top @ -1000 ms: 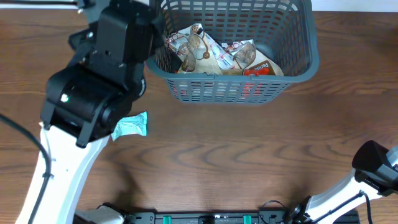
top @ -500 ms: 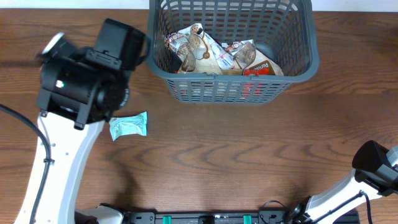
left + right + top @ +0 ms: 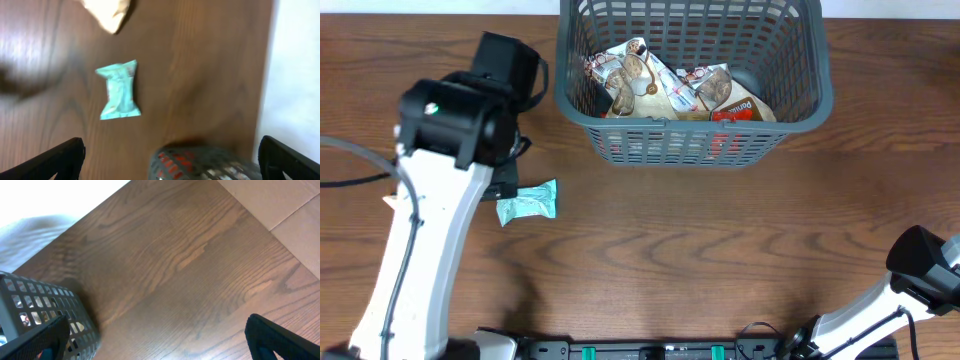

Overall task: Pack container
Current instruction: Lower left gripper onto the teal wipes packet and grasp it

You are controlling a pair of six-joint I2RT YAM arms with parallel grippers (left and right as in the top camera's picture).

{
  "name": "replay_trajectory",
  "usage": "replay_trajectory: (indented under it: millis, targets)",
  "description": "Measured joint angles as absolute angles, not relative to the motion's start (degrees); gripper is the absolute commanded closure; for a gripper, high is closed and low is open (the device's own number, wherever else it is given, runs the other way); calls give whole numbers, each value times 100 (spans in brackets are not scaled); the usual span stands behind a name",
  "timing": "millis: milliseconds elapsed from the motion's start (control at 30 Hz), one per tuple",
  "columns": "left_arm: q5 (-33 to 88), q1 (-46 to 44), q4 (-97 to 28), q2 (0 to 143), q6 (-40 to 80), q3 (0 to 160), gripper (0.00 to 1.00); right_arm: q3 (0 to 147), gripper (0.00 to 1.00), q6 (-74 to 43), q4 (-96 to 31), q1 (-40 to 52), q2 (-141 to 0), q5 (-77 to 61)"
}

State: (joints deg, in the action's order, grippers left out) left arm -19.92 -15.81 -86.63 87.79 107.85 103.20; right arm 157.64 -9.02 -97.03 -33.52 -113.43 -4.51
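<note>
toward the far middle of the counter [image 3: 720, 260], basket [image 3: 692, 146] upright, with printed snack packets [image 3: 655, 85] heaped inside against the near wall, red print showing through the slots. off to its left and nearer, well outside it, teal packet [image 3: 528, 201] flat on the wood, just beside the left arm [image 3: 445, 125]. from the left wrist, left pincer [image 3: 172, 162] spread wide, dark fingers [image 3: 57, 159] at the lower corners of the view, gripping nothing. teal packet in plain sight on the wood, apart from both fingers, with a blurred bit of basket at the bottom edge and a tan shape [image 3: 107, 12] at the top, too blurred to name. at the near right corner, right arm [image 3: 920, 262] low by the counter edge. from the right wrist, right pincer [image 3: 157, 342] likewise wide apart and holding nothing, over wood grain, with a corner of the basket at lower left, next to one finger.
</note>
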Motion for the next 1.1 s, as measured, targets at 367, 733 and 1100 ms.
replay_trajectory:
  millis: [367, 733, 1100]
  targets:
    - [-902, -668, -7118, 8875, 10541, 7828, 1, 15764, 1, -902, -9706, -3352, -11343, -464]
    - [-161, -504, -6084, 8965, 10215, 6628, 1, 15764, 1, -902, -9703, -3352, -11343, -467]
    - [5, -504, -5264, 9679, 9776, 6331, 1, 15764, 1, -902, -9703, -3352, -11343, -467]
